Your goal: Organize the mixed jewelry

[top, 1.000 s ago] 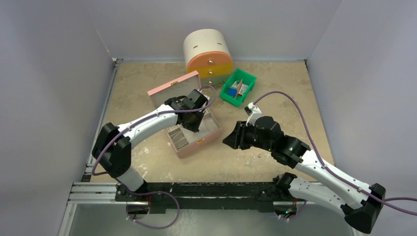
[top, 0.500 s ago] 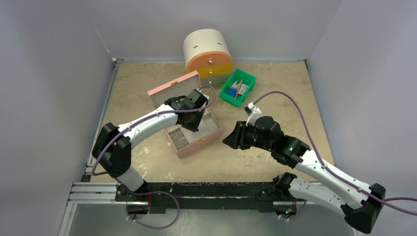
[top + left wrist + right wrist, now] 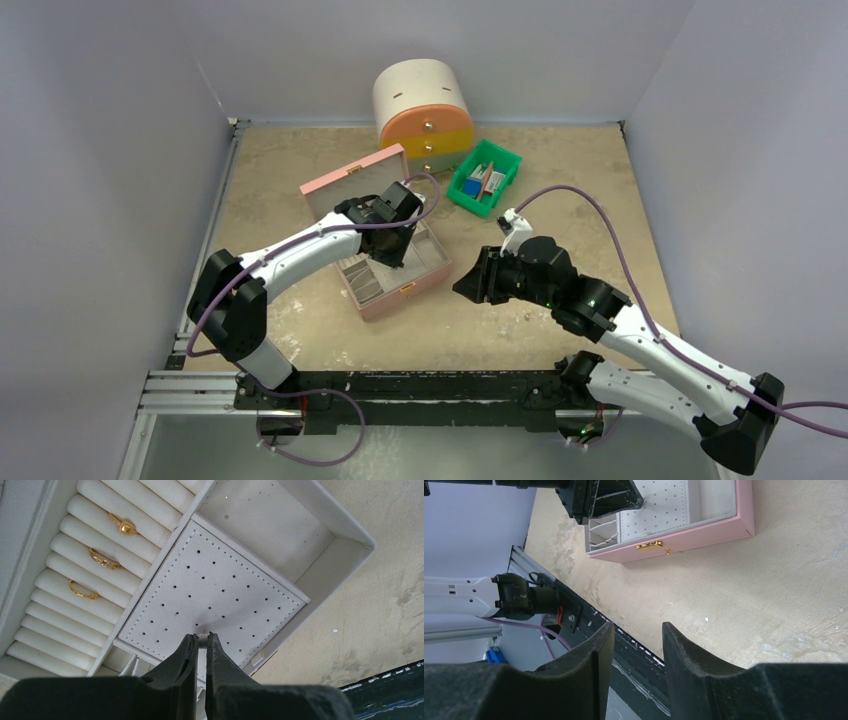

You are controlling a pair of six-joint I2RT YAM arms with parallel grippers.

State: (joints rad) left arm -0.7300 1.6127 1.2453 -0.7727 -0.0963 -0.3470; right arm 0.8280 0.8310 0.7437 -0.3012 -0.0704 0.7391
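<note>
Beige tabletop (image 3: 560,170), pink jewelry box (image 3: 405,290) mid-frame: left gripper (image 3: 201,640) clamped on a tiny stud (image 3: 202,637) over the perforated pad (image 3: 220,590), likely to seat it in a hole; gold rings (image 3: 104,559) slotted upper left; right gripper (image 3: 636,630) apart, idle.

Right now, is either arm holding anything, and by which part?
The left gripper pinches what looks like a tiny stud between the tips of its jaws; which part is too small to tell. The right gripper is open and empty.

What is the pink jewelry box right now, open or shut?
Open. The pink jewelry box has its lid tipped back, exposing the ring rolls.
</note>
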